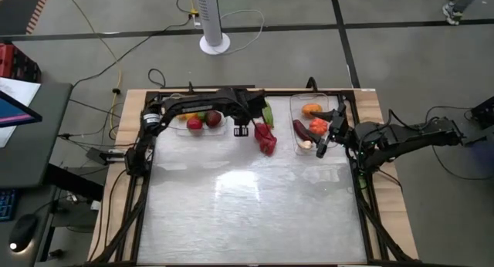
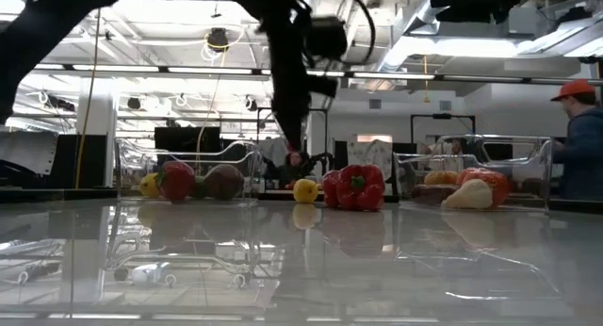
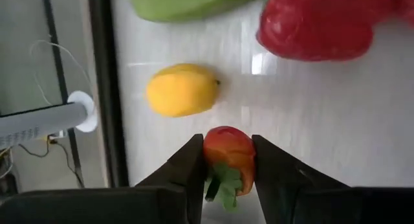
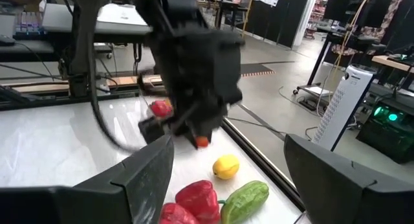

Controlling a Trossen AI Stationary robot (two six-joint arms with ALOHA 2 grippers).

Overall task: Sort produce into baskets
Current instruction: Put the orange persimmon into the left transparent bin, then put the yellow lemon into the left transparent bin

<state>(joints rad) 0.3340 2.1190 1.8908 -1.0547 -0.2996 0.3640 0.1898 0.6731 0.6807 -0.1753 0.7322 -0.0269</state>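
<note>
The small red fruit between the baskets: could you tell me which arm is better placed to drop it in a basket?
Left. The left gripper already clamps the small red fruit, beside the left basket; the right gripper hangs open over the right basket.

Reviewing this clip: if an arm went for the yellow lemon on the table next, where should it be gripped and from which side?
Probably from straight above, hand closing across the narrow middle of the yellow lemon. It lies on its side, clear of the red pepper and green cucumber.
</note>
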